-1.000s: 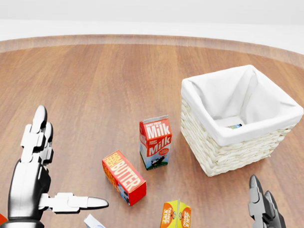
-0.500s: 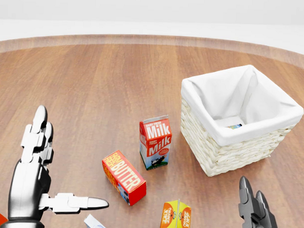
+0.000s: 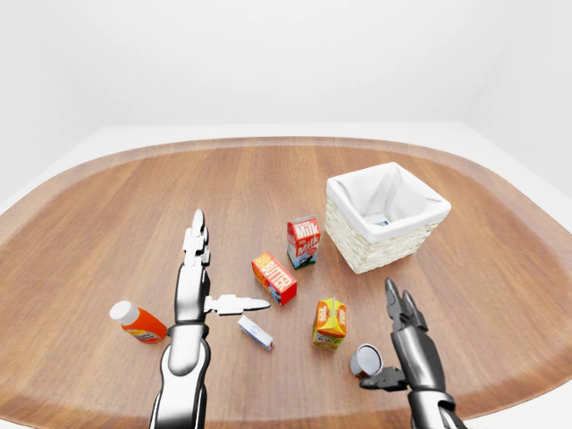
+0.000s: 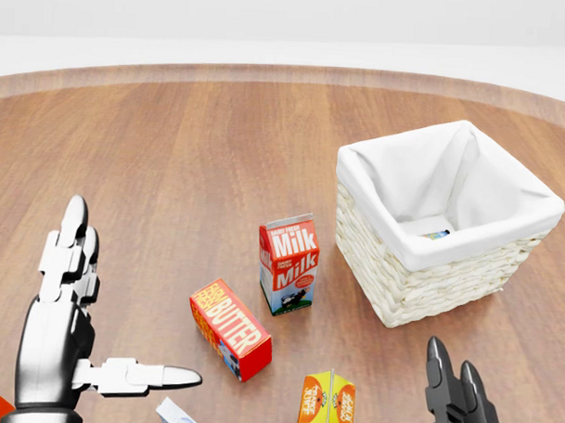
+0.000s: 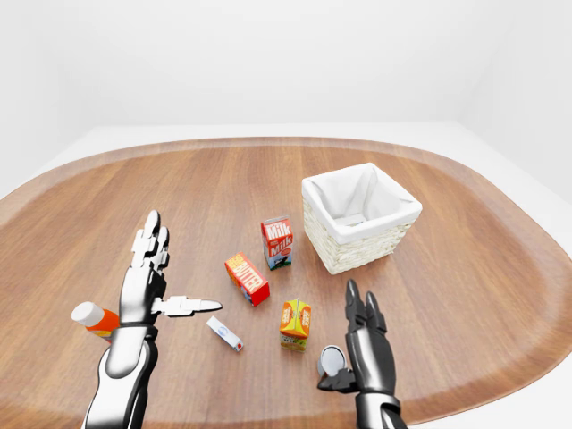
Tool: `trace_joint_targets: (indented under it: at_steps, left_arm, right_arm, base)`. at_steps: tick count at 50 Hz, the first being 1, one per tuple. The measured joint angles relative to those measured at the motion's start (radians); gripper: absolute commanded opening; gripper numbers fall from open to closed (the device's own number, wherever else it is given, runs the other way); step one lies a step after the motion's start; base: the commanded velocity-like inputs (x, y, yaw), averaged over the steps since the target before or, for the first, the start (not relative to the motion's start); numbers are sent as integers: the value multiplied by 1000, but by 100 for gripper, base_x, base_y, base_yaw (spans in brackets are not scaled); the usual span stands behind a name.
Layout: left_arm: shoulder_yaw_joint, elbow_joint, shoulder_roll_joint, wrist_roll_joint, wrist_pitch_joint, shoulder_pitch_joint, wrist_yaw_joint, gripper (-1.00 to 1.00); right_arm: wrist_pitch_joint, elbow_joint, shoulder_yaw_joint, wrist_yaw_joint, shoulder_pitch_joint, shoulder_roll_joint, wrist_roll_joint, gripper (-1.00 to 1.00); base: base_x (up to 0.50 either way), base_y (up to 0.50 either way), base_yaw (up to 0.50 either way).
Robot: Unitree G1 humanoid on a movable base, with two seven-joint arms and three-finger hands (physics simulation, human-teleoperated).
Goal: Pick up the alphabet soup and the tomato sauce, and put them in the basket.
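R hand [image 4: 457, 399] has slid left, toward the can, fingers spread wide, empty. One can [image 3: 365, 359], prob. tomato sauce, just left of it; one item [image 4: 437, 235] inside basket. L hand [image 4: 60, 324] wide open.

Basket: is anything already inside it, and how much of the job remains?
Perhaps half done. A small labelled item lies deep in the basket, possibly one of the two; too little shows to tell. Nothing is in hand: the right hand stands open beside an upright can, the left hand open and empty. That can is left to lift and put in.
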Motion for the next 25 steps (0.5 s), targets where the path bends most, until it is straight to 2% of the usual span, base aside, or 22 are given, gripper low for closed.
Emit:
trace_joint_targets:
  at_steps: [25]
  left_arm:
    - [2,3,0,-1,0,0,-1,100]
  right_arm:
    - [0,94,68,-93,-22,-39,-46,100]
  base:
    - [0,0,0]
